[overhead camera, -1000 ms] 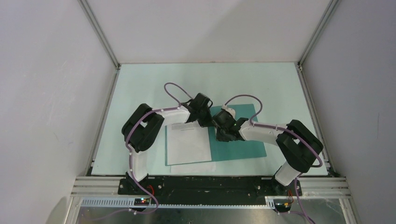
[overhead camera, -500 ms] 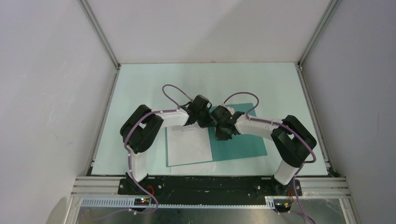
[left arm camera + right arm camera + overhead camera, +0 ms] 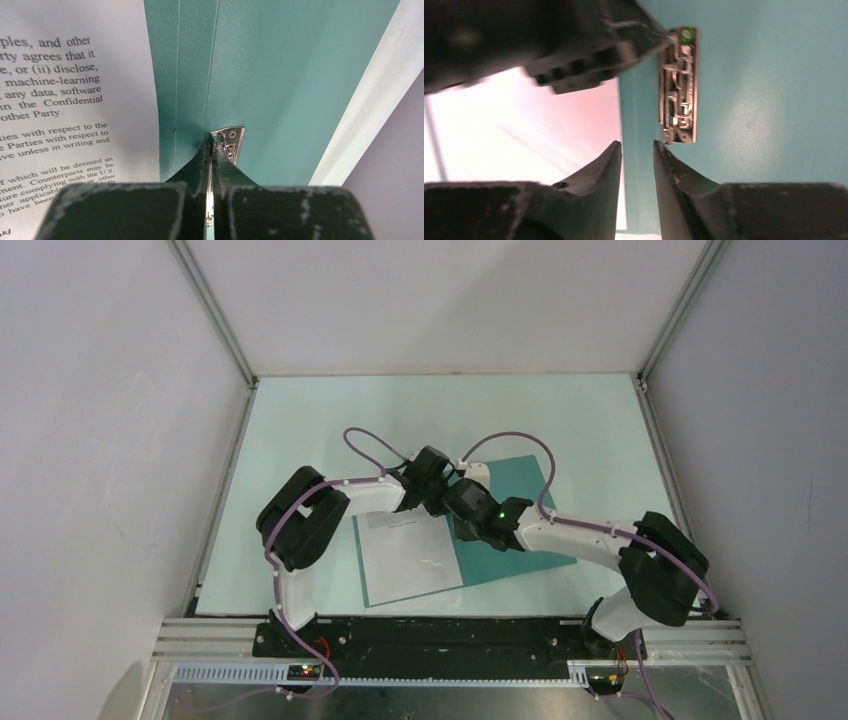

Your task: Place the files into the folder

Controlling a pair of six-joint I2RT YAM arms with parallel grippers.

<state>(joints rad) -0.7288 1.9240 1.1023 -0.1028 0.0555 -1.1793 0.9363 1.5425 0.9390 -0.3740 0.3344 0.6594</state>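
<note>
Two arms meet over the middle of the pale green counter [image 3: 330,420], where the teal folder [image 3: 520,558] lies open and flat, turned a little, its near left corner close to the counter's near edge. The files [image 3: 410,552] rest on its left half as white printed paper, face up; how many sheets lie there cannot be told. The paper's right edge stops just beside the folder's centre creases, and the right half is bare teal. Just right of those creases sits the small metal clip [image 3: 679,85]. The left gripper [image 3: 212,150] is closed tight, its tips against one end of the clip; whether it actually pinches the clip cannot be told. The right gripper [image 3: 637,146] hangs above the creases, its jaws a narrow gap apart with nothing between them, the paper's edge below one finger and the clip just beyond. From above, both wrists and their purple cables [image 3: 370,435] cover the clip and the far end of the creases. In the right wrist view the left gripper's dark body blocks the far part of the paper. White walls [image 3: 100,440] enclose the counter.
</note>
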